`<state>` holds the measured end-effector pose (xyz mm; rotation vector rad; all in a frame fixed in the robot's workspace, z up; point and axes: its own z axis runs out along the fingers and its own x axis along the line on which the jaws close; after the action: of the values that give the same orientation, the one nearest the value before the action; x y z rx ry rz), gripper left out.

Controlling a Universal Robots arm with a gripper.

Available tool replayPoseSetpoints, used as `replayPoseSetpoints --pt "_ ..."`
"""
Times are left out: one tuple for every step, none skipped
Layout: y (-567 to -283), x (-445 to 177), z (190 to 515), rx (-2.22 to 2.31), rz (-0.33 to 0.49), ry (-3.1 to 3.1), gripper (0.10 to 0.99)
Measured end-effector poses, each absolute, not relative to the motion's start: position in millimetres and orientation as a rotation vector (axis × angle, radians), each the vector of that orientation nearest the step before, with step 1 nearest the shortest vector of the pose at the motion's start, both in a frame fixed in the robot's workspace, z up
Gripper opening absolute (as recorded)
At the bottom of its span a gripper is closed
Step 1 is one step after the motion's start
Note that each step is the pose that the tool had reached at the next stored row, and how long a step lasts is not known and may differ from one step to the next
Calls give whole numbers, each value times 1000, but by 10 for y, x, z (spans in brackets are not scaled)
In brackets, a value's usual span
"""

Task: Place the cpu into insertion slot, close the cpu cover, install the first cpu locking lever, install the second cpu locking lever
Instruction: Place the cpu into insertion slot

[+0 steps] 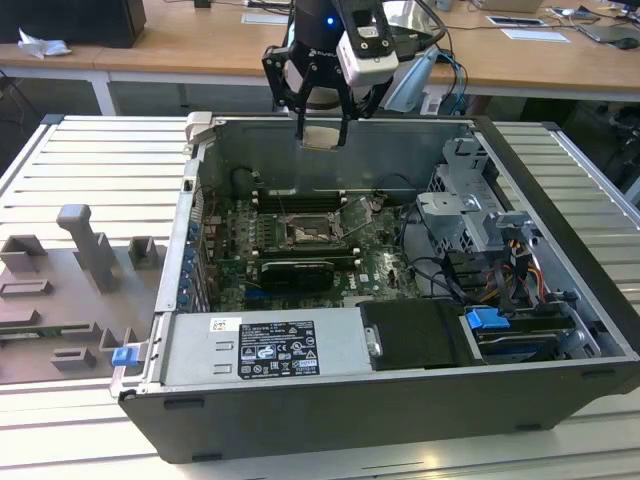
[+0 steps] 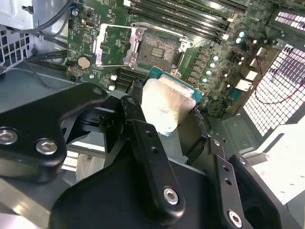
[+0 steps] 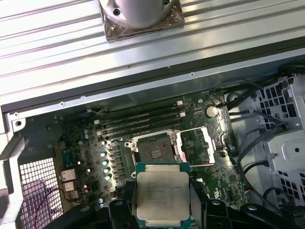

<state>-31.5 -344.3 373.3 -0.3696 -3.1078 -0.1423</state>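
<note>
Gripper [image 1: 321, 138] clamped on cpu [image 3: 162, 198] edges, hovering well above open insertion slot [image 3: 153, 151], cpu cover [image 3: 179, 147] seemingly flipped aside

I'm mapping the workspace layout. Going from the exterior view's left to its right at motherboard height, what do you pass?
From the left: grey fixture blocks, insertion slot, open cpu cover, metal drive cage.

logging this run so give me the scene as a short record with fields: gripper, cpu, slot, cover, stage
gripper: shut on the cpu, above the open computer case
cpu: held in the gripper, pale metal top seen in both wrist views
insertion slot: empty, contacts exposed
cpu cover: swung open, off the slot
stage: cpu not yet placed
</note>
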Motion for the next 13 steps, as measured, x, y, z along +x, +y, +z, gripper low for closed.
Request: replayPoseSetpoints --pt "-3443 -315 3732 -376 -142 -3107 537" --pt "-3443 -315 3732 -383 -143 -3107 537" --pt "-3443 -315 3732 -397 -143 -3105 537" --pt "-3443 -315 3732 -407 -143 -3104 537" --pt "-3443 -315 3732 -414 -143 -3104 537" --pt "-3443 -315 3732 -423 -143 -3103 537" --pt "-3443 -315 3732 -430 -143 -3102 537" --pt "-3443 -315 3731 -443 -143 -3100 537" --pt "-3443 -315 3731 -453 -143 -3099 537" --pt "-3443 -315 3731 -461 -143 -3098 537" --pt "-3443 -315 3731 -468 -143 -3097 537" --pt "-3443 -315 3731 -476 -143 -3096 537" --pt "-3443 -315 3731 -486 -143 -3095 537"
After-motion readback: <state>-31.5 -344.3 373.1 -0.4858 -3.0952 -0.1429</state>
